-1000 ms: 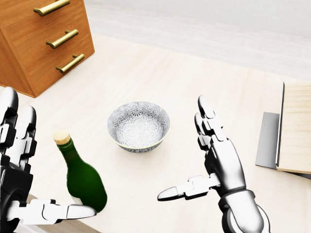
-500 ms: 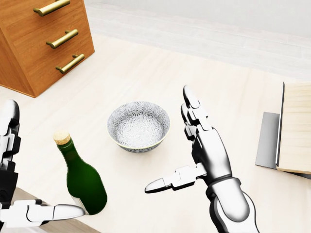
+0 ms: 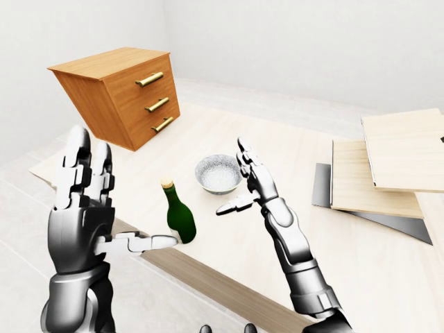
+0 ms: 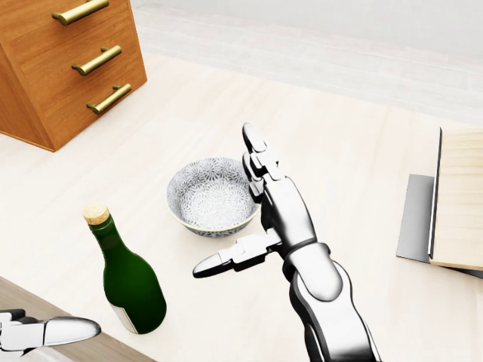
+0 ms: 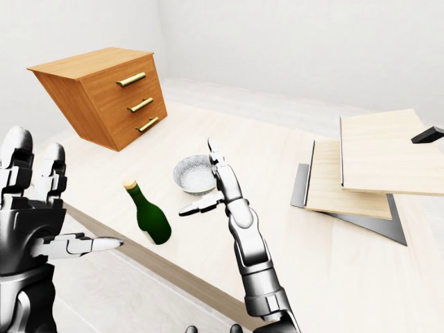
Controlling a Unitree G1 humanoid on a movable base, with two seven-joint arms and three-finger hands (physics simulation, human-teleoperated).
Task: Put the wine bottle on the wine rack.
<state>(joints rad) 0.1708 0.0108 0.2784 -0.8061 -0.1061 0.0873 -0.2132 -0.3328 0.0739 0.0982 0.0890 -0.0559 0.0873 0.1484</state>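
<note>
Pale wooden tabletop (image 4: 362, 181) stretches under both my arms. My right hand (image 4: 253, 219) hovers with fingers spread, holding nothing, between the patterned bowl (image 4: 215, 194) and the wine bottle (image 4: 127, 273). My left hand (image 3: 87, 208) is also released, thumb pointing toward the bottle's base from the table's near edge. The bottle stands upright near that edge, cork up, touched by neither hand. To grasp well, I judge I should close round the wide body, not the neck, without tipping it off the edge. The bowl sits just beside my right fingers and could get knocked. A drawer chest (image 3: 121, 94) stands at upper left; the wine rack, of wooden boards with dark metal sides, stands at right
</note>
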